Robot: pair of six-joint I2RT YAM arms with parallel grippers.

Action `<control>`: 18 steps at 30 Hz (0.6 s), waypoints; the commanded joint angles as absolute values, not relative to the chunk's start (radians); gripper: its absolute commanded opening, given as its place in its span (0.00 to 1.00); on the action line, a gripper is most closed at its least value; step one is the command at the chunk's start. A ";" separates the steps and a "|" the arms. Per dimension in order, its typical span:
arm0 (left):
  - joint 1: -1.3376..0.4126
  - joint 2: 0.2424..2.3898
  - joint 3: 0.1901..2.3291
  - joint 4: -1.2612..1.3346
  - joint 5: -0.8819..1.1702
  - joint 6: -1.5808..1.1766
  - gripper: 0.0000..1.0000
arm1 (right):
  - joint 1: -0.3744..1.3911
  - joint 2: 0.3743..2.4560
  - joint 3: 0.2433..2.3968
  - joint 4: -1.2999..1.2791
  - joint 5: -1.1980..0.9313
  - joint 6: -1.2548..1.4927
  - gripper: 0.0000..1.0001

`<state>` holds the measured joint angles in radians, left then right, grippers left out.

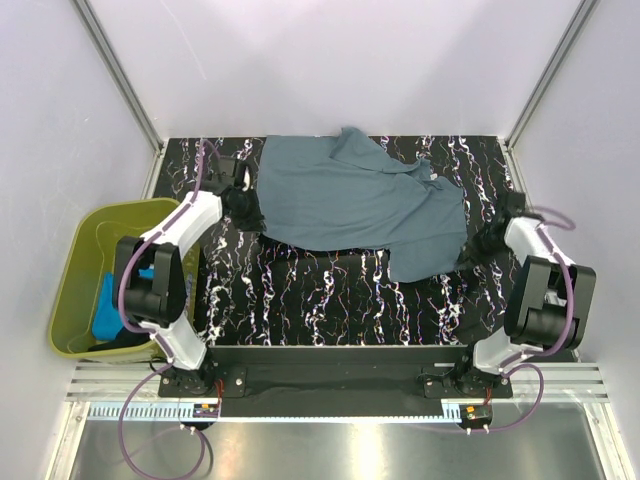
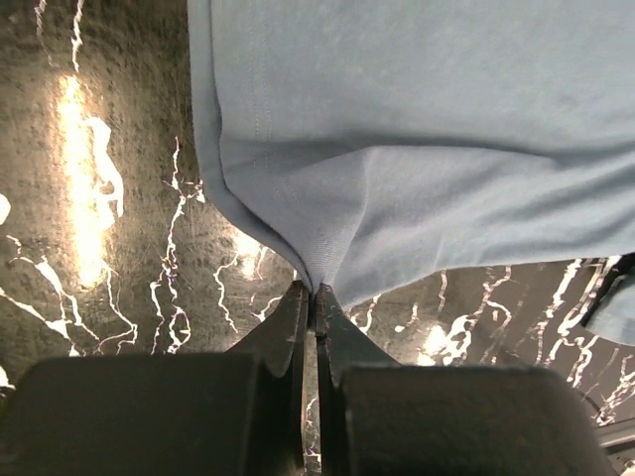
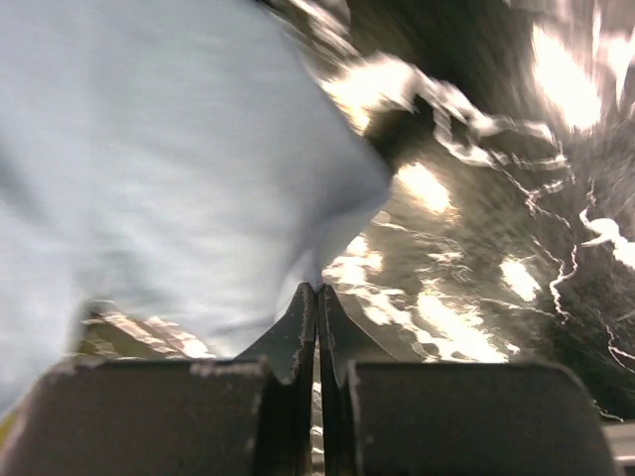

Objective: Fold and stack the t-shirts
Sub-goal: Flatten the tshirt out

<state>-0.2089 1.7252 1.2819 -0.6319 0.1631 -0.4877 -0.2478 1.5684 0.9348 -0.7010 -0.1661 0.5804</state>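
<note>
We see grey-blue t-shirt (image 1: 350, 205) spread rumpled on black marbled table (image 1: 330, 300), toward 12 o'clock. At shirt's 9 o'clock edge, left gripper (image 1: 245, 210), fingers pressed together, pinching cloth fold. At shirt's 4 o'clock corner, right gripper (image 1: 475, 248), fingers likewise closed on cloth tip; wrist view blurred. Beside table at 9 o'clock, green tub (image 1: 75, 290); turquoise t-shirt (image 1: 110, 300) inside, dark cloth (image 1: 125, 342) beneath, we cannot tell what.

grey-blue shirt (image 1: 350, 205): spread out, creased, far half of table (image 1: 300, 300), one corner trailing near-right | turquoise shirt (image 1: 110, 300): bunched inside tub (image 1: 70, 270)
</note>
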 commanded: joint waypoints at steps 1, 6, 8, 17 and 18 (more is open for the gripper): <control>-0.219 1.634 1.290 -0.598 0.155 -0.492 0.00 | -0.242 1.488 1.133 -0.707 -0.137 0.558 0.00; -0.222 1.545 1.325 -0.595 0.086 -0.529 0.00 | -0.255 1.499 1.383 -0.765 -0.072 0.549 0.00; -0.222 1.499 1.342 -0.595 0.054 -0.543 0.00 | -0.274 1.480 1.498 -0.785 -0.058 0.537 0.00; -0.224 1.353 1.561 -0.578 0.008 -0.525 0.00 | -0.304 1.361 1.841 -0.747 -0.006 0.525 0.00; -0.224 1.345 1.592 -0.568 0.024 -0.494 0.00 | -0.304 1.355 1.905 -0.739 0.024 0.523 0.00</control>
<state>-0.2253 1.4185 1.4689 -0.6373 0.0528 -0.5434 -0.2974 1.4254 1.7645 -0.7822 -0.0582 0.5392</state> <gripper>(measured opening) 0.026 0.012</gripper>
